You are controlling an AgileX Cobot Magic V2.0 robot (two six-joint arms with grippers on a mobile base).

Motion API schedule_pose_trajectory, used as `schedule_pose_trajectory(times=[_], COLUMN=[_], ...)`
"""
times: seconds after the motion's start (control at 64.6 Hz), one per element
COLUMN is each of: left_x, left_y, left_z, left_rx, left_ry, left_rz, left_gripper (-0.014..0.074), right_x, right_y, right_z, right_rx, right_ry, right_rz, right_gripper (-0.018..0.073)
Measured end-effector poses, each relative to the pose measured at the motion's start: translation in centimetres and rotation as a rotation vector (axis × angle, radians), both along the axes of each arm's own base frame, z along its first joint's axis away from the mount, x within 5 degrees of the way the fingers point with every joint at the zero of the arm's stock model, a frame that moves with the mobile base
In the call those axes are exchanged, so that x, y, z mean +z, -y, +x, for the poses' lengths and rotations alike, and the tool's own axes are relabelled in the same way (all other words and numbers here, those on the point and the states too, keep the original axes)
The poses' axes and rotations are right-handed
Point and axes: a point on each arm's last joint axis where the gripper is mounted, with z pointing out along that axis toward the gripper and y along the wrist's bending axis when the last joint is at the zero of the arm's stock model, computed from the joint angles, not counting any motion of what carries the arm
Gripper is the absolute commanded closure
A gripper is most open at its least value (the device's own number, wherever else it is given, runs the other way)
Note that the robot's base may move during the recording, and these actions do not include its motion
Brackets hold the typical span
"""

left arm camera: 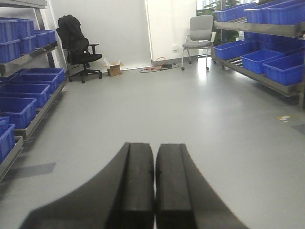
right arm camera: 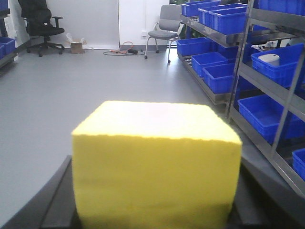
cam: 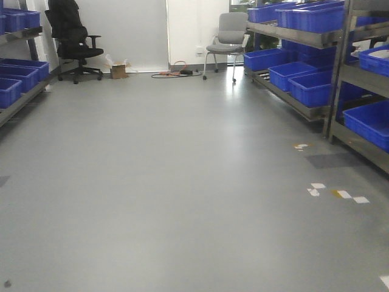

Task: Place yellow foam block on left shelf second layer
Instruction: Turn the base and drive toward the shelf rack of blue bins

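The yellow foam block [right arm camera: 155,164] fills the lower middle of the right wrist view, held between the dark fingers [right arm camera: 55,200] of my right gripper [right arm camera: 155,191], which is shut on it. My left gripper [left arm camera: 155,183] is shut and empty, its two black fingers pressed together, pointing over the grey floor. The left shelf [left arm camera: 28,55] with blue bins runs along the left edge of the left wrist view and shows in the front view [cam: 18,100]. Neither gripper shows in the front view.
A right shelf [cam: 316,73] with blue bins lines the right side; it also shows in the right wrist view [right arm camera: 257,71]. A black office chair [cam: 73,42], a grey chair [cam: 228,39], a cardboard box [cam: 118,70] and cables [cam: 173,73] stand at the far wall. Tape marks [cam: 337,193] lie on the floor.
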Motion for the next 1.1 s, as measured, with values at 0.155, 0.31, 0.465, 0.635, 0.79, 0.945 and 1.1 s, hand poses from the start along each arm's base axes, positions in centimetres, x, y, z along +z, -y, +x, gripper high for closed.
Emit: schedule_pose_trajectory(times=[0.155,0.31,0.465,0.635,0.79,0.945,1.1], left_x=[0.00,0.00,0.00,0.00,0.00,0.00,0.00], left_y=[0.00,0.00,0.00,0.00,0.00,0.00,0.00], left_z=[0.00,0.00,0.00,0.00,0.00,0.00,0.00], left_rx=[0.000,0.000,0.000,0.000,0.000,0.000,0.000], left_ry=[0.000,0.000,0.000,0.000,0.000,0.000,0.000], left_rz=[0.000,0.000,0.000,0.000,0.000,0.000,0.000], left_gripper=[0.0460,0.0460,0.0460,0.0460,0.0460,0.0460,0.0460], right_x=[0.00,0.00,0.00,0.00,0.00,0.00,0.00], right_y=[0.00,0.00,0.00,0.00,0.00,0.00,0.00], right_z=[0.00,0.00,0.00,0.00,0.00,0.00,0.00], right_rx=[0.000,0.000,0.000,0.000,0.000,0.000,0.000], right_ry=[0.000,0.000,0.000,0.000,0.000,0.000,0.000], right_rz=[0.000,0.000,0.000,0.000,0.000,0.000,0.000], right_gripper=[0.0117,0.0117,0.0117,0.0117,0.0117,0.0117,0.0117])
